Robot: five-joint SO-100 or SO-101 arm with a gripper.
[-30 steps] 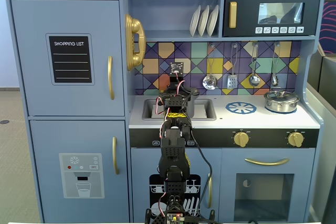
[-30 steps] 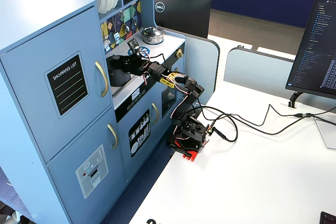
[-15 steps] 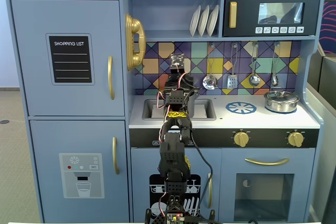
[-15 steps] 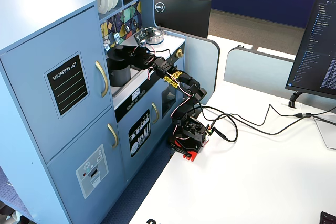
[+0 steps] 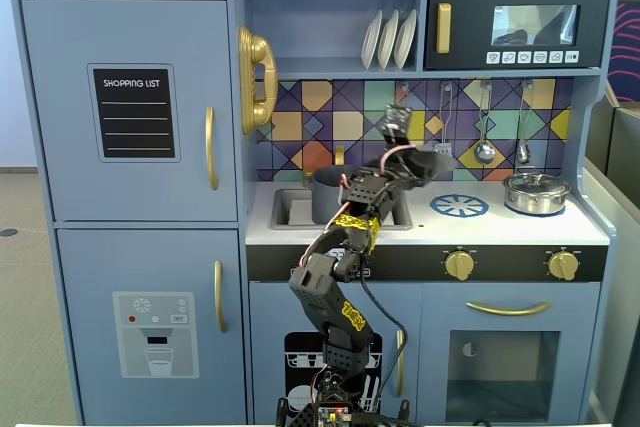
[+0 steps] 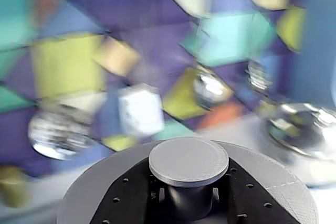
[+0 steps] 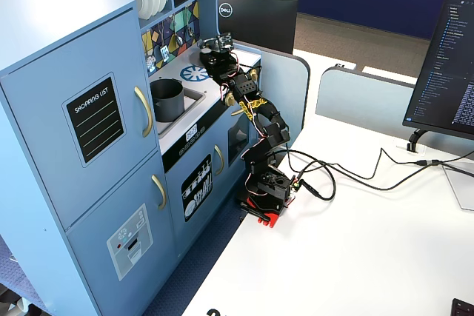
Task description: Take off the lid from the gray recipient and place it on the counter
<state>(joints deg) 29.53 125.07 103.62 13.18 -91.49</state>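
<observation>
The gray recipient (image 5: 325, 195) stands open in the recessed sink; it also shows in a fixed view (image 7: 167, 99), with no lid on it. My gripper (image 6: 189, 199) is shut on the knob (image 6: 189, 160) of the dark-gray lid (image 6: 100, 187). In a fixed view the gripper (image 5: 412, 163) holds the lid (image 5: 432, 163) tilted in the air, above the white counter (image 5: 500, 226) between the sink and the blue burner (image 5: 459, 206). The wrist view's background is motion-blurred.
A shiny steel pot (image 5: 537, 192) with its own lid sits at the counter's right end. Ladles (image 5: 484, 150) hang on the tiled back wall. The sink wall (image 5: 285, 209) is left of the arm. The microwave shelf (image 5: 515, 25) overhangs the counter.
</observation>
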